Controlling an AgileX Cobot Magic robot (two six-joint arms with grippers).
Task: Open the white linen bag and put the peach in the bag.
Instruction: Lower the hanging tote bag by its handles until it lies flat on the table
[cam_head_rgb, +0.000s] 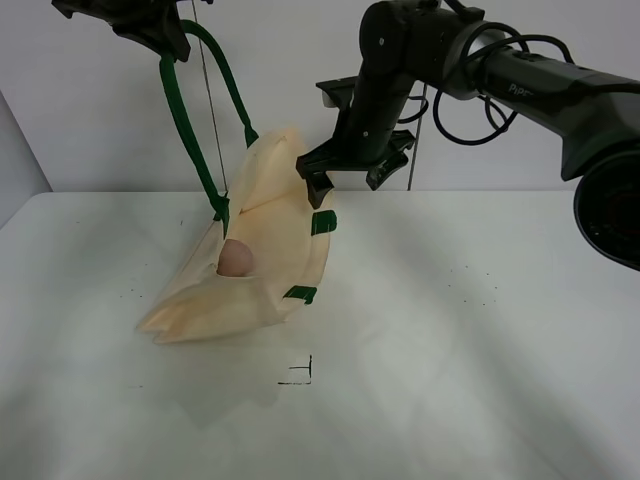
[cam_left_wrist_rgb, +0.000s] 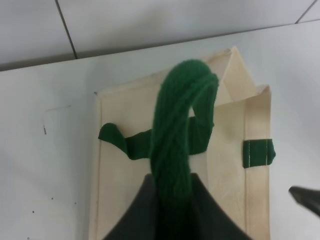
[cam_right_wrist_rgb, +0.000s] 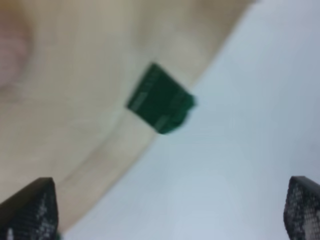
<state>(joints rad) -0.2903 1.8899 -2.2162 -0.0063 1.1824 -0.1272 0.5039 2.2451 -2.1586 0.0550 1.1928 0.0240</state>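
Table top (cam_head_rgb: 480, 330) is being touched only by the low end of the white linen bag (cam_head_rgb: 280, 230), which is being hung up by its green strap handle (cam_head_rgb: 185, 120), pinched tight in the left gripper (cam_head_rgb: 170, 45). Meanwhile the right gripper (cam_head_rgb: 348, 178) is being held wide and empty just above the bag's top edge, and the peach (cam_head_rgb: 237, 258) is being cradled inside the bag's mouth.

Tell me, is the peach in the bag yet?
In: the peach sits in the open mouth of the white linen bag, cloth around it.
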